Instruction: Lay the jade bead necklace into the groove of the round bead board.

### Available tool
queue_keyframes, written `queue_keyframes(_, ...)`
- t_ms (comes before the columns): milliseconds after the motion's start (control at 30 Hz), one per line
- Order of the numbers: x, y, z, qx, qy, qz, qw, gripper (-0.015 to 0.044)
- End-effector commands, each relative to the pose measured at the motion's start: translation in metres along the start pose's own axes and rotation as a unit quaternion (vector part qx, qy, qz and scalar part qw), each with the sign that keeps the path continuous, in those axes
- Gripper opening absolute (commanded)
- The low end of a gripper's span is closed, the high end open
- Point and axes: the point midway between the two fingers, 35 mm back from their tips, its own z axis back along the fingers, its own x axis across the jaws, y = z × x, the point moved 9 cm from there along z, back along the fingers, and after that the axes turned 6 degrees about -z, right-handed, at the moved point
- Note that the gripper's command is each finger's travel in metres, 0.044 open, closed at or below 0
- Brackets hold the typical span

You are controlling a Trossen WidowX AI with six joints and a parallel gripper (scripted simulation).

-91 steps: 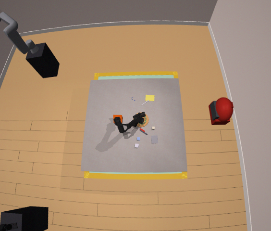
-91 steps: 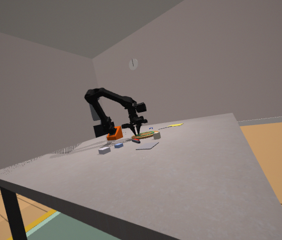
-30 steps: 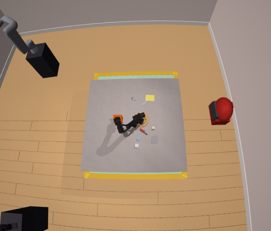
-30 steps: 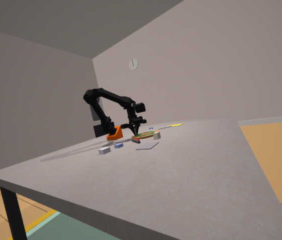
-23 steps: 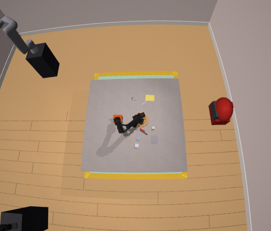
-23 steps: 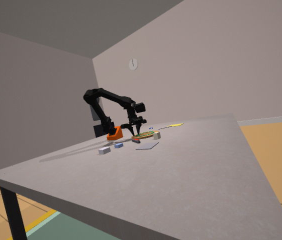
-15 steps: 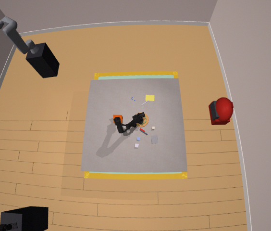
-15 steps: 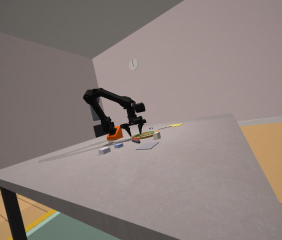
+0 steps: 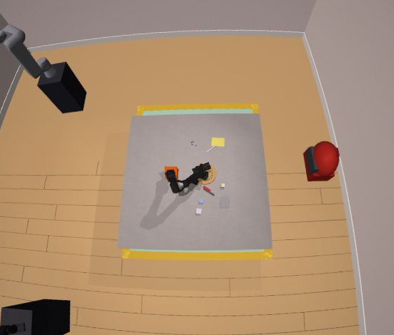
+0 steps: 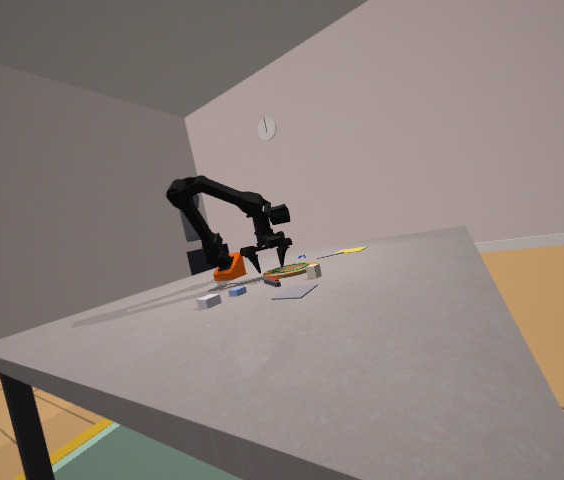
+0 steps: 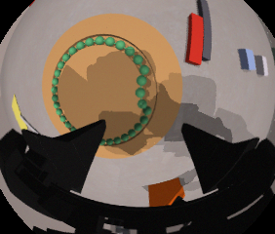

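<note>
The jade bead necklace [image 11: 140,93] [image 9: 212,174] lies as a loop on the round bead board [image 11: 169,58] [image 9: 214,176] [image 10: 287,275]. In the wrist view the dark groove line shows outside the beads at the right; there the beads bend inward, apart from it. At the left and top the beads run along the ring line. My gripper [image 11: 144,125] [image 10: 271,269] is open and empty, low over the board's edge nearest the arm base. Its left finger in the wrist view hides a few beads; the right finger is beyond the board's rim.
A red block [image 11: 194,39] [image 9: 207,188] and dark bar [image 11: 206,39] lie beside the board. A cream block [image 9: 222,185] [image 10: 313,271], grey plate [image 9: 224,202], blue block [image 9: 201,201] and white block [image 9: 198,211] lie further off. A yellow sheet [image 9: 217,142] and thin rod [image 9: 210,149] lie opposite.
</note>
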Motion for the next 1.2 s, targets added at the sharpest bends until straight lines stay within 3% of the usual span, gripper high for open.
queue_keyframes(0,0.001,-0.001,0.001,-0.001,-0.002,-0.004,1.0,0.044)
queue_keyframes(100,0.001,-0.001,0.001,-0.001,-0.002,-0.004,1.0,0.044)
queue_keyframes(333,0.006,-0.022,0.033,-0.002,-0.002,0.193,0.981,0.0256)
queue_keyframes(500,0.006,-0.023,0.034,-0.002,-0.002,0.199,0.98,0.0125)
queue_keyframes(1167,0.007,-0.024,0.011,-0.003,-0.003,0.197,0.98,0.012)
